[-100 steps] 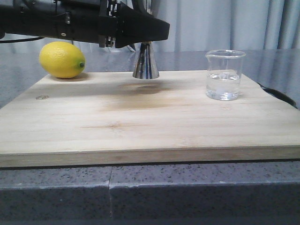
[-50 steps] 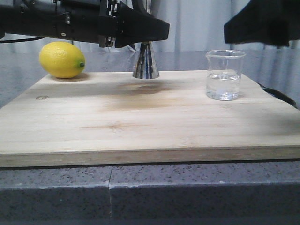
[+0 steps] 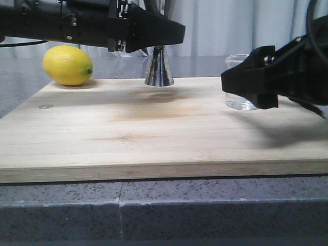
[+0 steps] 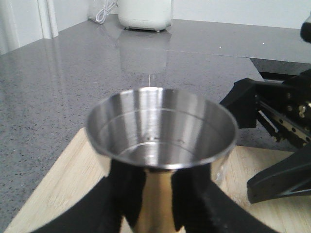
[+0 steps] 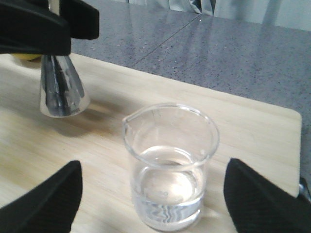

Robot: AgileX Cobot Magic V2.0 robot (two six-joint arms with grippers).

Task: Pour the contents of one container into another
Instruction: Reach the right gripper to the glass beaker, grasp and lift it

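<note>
The steel jigger point(image 3: 159, 69) is held upright in the air above the wooden board point(image 3: 154, 133). My left gripper point(image 3: 156, 36) is shut on its upper part. In the left wrist view its empty upper cup point(image 4: 160, 128) fills the middle, and the black fingers point(image 4: 129, 191) clamp the waist below it. The clear glass beaker point(image 5: 170, 160), about a third full of clear liquid, stands at the board's right. My right gripper point(image 5: 155, 206) is open, with one finger point(image 5: 46, 204) on each side of the beaker and apart from it. In the front view this gripper point(image 3: 248, 84) covers most of the beaker point(image 3: 240, 104).
A yellow lemon point(image 3: 67, 65) lies at the board's back left corner. The board rests on a grey speckled counter point(image 3: 154, 205). A white appliance point(image 4: 146, 14) stands far back on the counter. The right arm point(image 4: 282, 126) shows beside the jigger.
My right gripper has come down from the upper right to the beaker's level and now hides most of it in the front view. The left gripper and jigger have not moved.
</note>
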